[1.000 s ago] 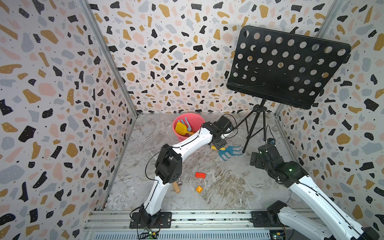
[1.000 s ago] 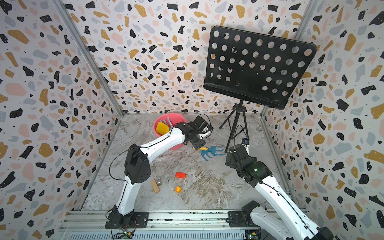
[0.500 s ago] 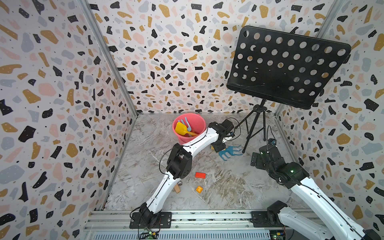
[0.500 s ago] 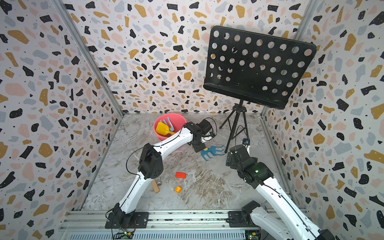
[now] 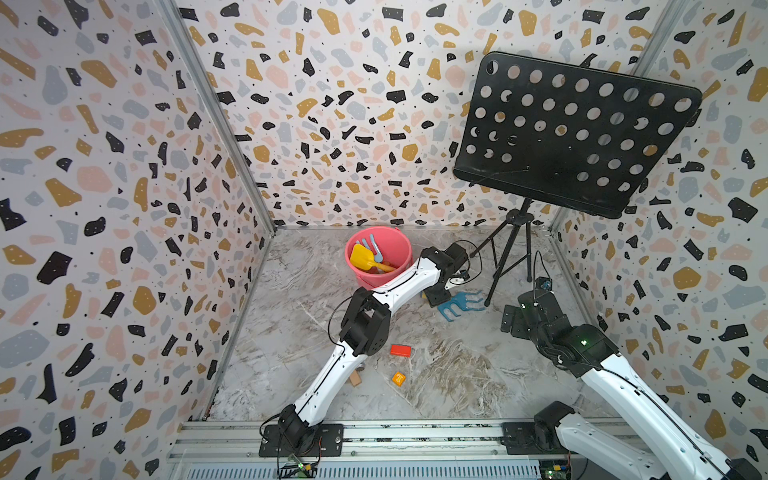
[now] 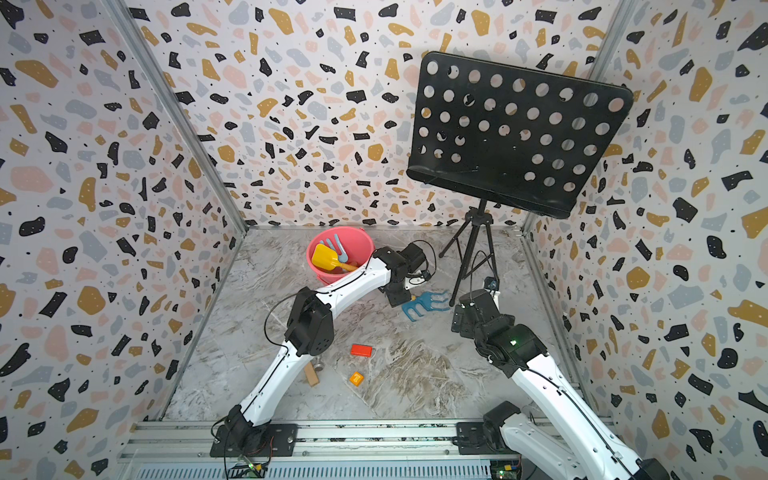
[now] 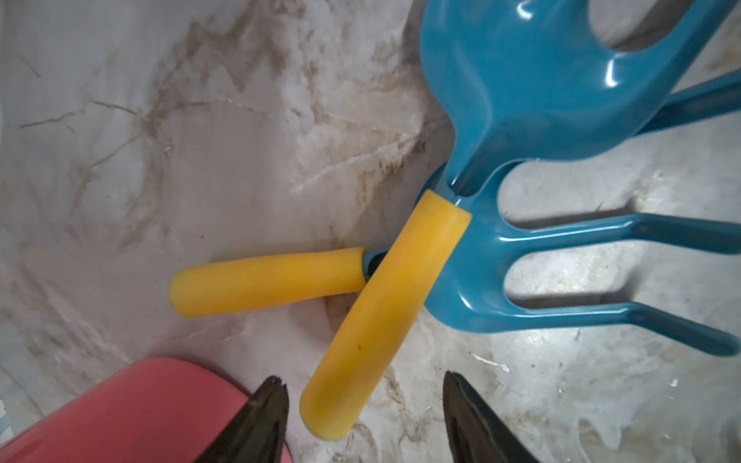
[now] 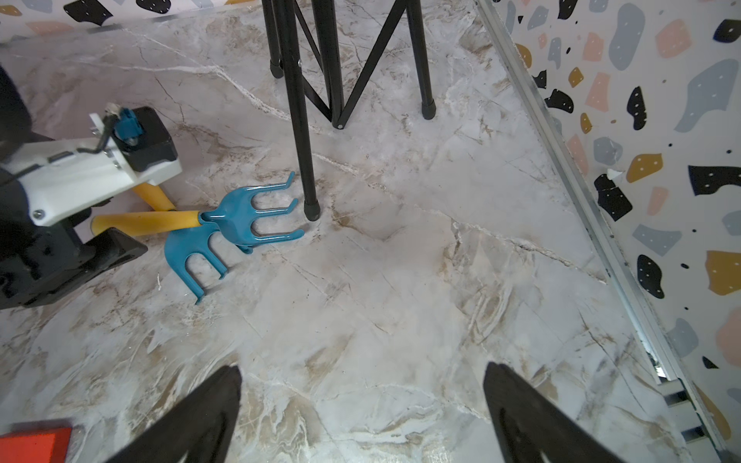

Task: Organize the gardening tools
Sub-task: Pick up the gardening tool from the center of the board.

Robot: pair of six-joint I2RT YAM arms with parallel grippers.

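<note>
Two dark blue rakes (image 5: 461, 303) with yellow handles lie crossed on the marble floor right of the pink bucket (image 5: 399, 249). My left gripper (image 7: 363, 381) is open and low over them. The end of the upper rake's handle (image 7: 377, 320) lies between its fingers, with a gap on each side. The other rake's handle (image 7: 264, 280) lies beside it. Inside the bucket are a yellow scoop (image 5: 363, 257) and a light-blue fork (image 5: 374, 247). My right gripper (image 8: 363, 371) hangs open over bare floor, right of the rakes (image 8: 236, 216).
A black music stand's tripod (image 5: 511, 257) stands just behind the rake tines, one leg (image 8: 304, 160) almost touching them. A red block (image 5: 400, 350), an orange block (image 5: 398, 378), a wooden block (image 5: 354, 379) and a metal knob (image 6: 319, 366) lie nearer the front. Walls enclose three sides.
My left arm has swung its elbow to the right and brought the gripper straight down over the rake handles. The right arm has hardly moved.
</note>
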